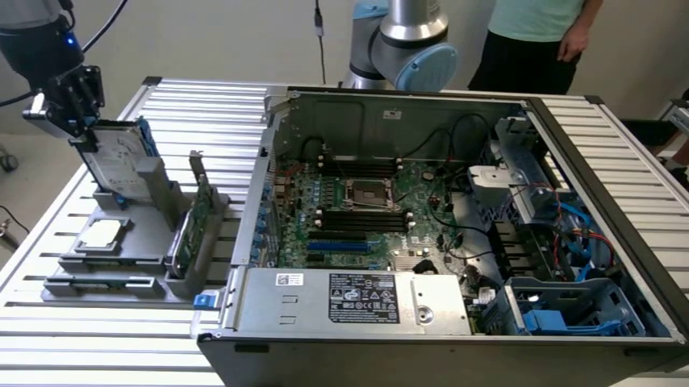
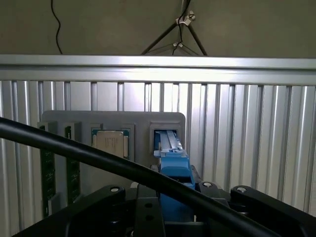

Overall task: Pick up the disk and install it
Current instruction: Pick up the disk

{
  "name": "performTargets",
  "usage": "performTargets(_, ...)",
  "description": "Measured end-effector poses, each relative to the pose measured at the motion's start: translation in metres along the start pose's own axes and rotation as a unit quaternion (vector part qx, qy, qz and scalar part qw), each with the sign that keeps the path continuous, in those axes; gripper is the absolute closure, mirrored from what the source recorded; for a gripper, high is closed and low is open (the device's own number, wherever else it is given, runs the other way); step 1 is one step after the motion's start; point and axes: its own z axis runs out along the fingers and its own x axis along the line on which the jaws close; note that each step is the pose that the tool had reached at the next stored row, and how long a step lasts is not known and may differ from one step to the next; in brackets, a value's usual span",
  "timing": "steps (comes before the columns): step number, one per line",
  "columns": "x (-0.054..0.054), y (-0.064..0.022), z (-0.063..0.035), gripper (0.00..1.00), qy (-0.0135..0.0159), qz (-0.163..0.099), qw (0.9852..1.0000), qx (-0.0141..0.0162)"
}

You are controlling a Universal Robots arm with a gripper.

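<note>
Half-closed fingers [image 1: 82,121] clamped the top of the upright disk [image 1: 116,157] in the grey holder [image 1: 151,193], left of the computer case [image 1: 356,310].

disk [image 1: 114,163] upright in the holder [image 1: 151,242], gripper [image 1: 90,133] at its top, computer case [image 1: 388,109] to the exterior view's right

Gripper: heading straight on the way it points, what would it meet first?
The disk, standing upright in the grey holder directly below the gripper; the fingers hold its top edge.
</note>
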Motion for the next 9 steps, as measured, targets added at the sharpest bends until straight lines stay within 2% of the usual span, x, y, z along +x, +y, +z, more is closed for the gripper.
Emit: performTargets(9,0.000,0.0002,-0.0114,0.68,0.0000,0.000,1.0000,0.0000)
